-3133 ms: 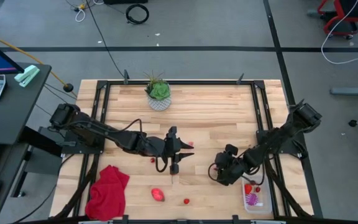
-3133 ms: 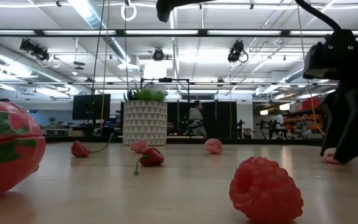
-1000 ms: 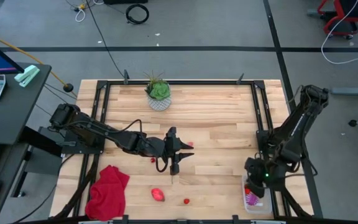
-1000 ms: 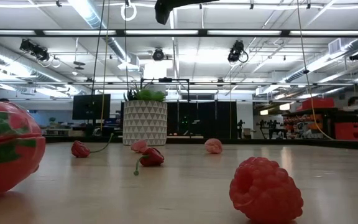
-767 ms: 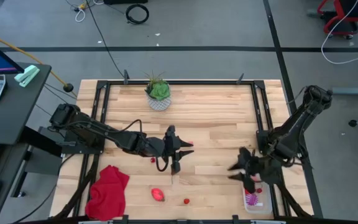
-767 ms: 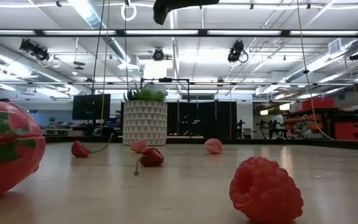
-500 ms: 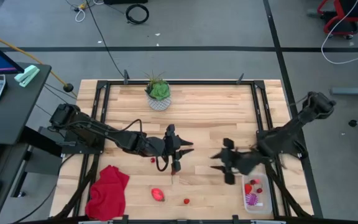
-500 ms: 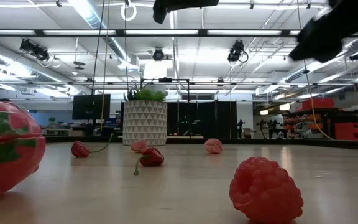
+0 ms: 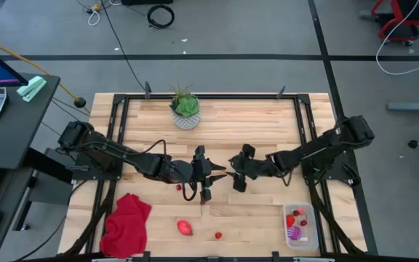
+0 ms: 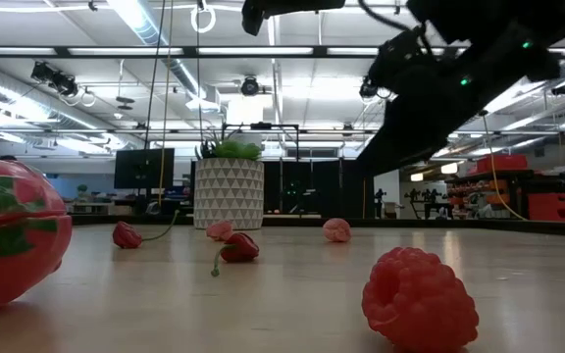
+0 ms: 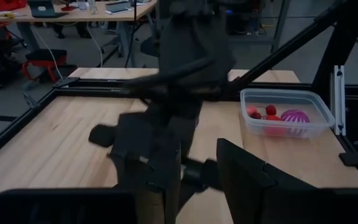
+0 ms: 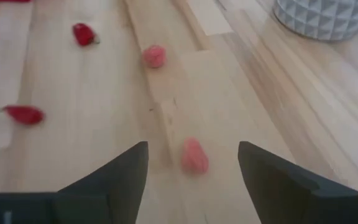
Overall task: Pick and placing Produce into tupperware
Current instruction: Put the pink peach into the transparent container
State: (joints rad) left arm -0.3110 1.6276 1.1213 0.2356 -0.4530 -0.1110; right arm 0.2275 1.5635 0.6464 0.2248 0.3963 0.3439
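A wide workshop with strip lights is showing beyond the pale wooden bench. Red berries are lying scattered mid-bench; the clear tupperware is sitting at the near right corner. The right gripper is hovering mid-bench, jaws spread, empty. The left gripper is facing it, jaws parted, holding nothing.

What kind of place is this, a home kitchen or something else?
Likely a robotics lab or workshop, not a kitchen: a framed wooden table on a grey floor with loose cables, an open hall with ceiling strip lights, and office desks.
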